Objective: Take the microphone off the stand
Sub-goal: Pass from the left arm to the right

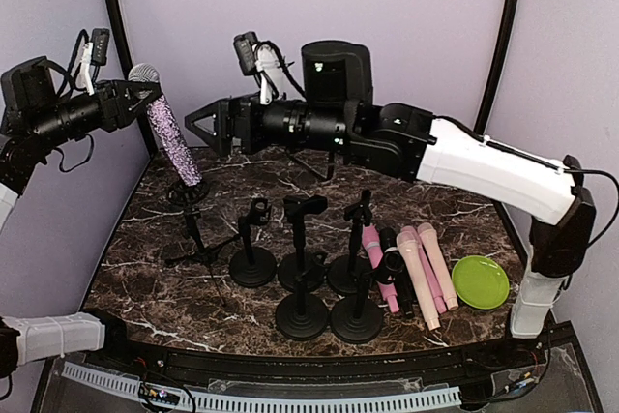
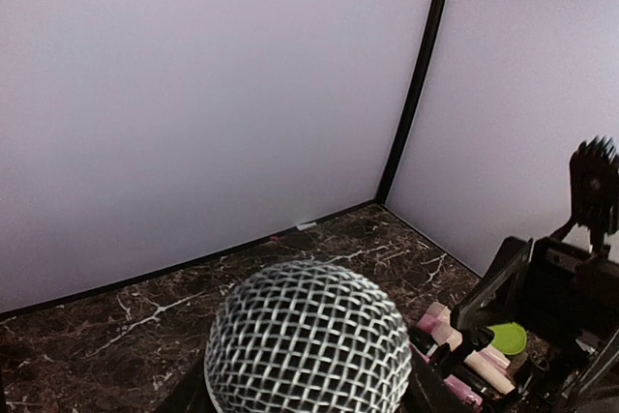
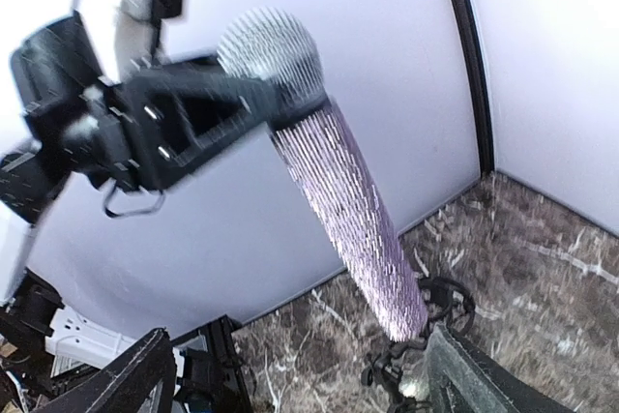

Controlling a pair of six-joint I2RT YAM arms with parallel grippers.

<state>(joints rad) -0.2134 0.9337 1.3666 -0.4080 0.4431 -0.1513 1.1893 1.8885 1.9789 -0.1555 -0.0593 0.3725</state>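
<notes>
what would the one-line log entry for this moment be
left gripper: shut on microphone neck | right gripper: open, beside it | microphone base: near stand clip

Left wrist view: only the mesh head of the microphone (image 2: 308, 340) shows, cut by the bottom edge; its body and the hold of the left gripper (image 1: 143, 96) on it lie hidden below the frame. Right wrist view: smeared by motion throughout; both fingers (image 3: 126, 379) of the right gripper (image 1: 193, 130) run off the bottom edge. The clip of the stand (image 3: 414, 340) under the microphone's lower end is too blurred to tell touching from apart, and in the top view the two simply overlap.
</notes>
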